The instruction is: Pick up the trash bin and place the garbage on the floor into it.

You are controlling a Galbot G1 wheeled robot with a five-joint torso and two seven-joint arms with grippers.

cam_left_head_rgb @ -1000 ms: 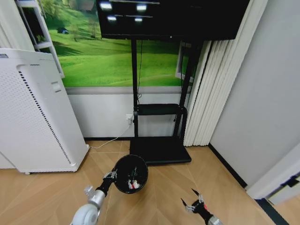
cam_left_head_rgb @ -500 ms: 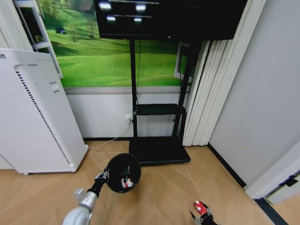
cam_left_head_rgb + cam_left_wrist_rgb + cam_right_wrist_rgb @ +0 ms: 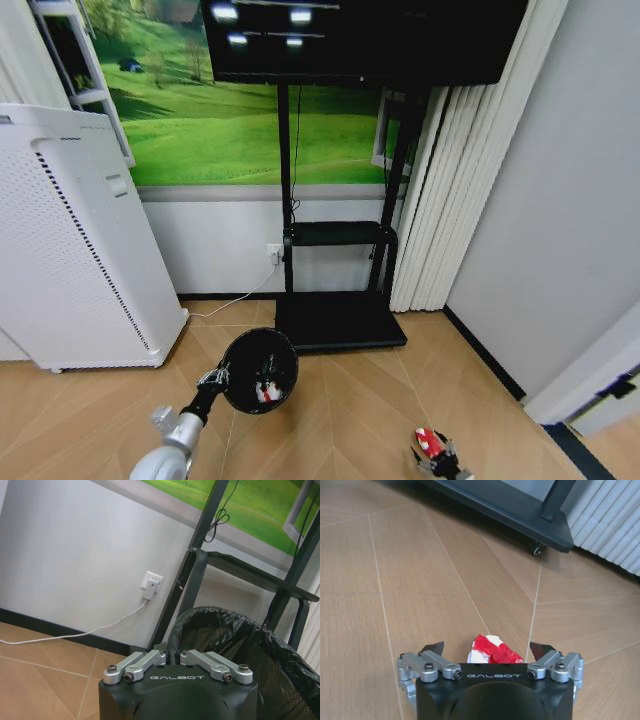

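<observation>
Left gripper (image 3: 172,656) jaws clamp the one trash bin (image 3: 260,370); right gripper (image 3: 489,649) jaws apart around one wrapper (image 3: 490,650)

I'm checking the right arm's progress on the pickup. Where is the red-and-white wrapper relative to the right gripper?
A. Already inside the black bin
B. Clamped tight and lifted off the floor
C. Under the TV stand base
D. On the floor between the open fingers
D: in the right wrist view, the red-and-white wrapper lies on the floor between the spread fingertips of the right gripper.
</observation>
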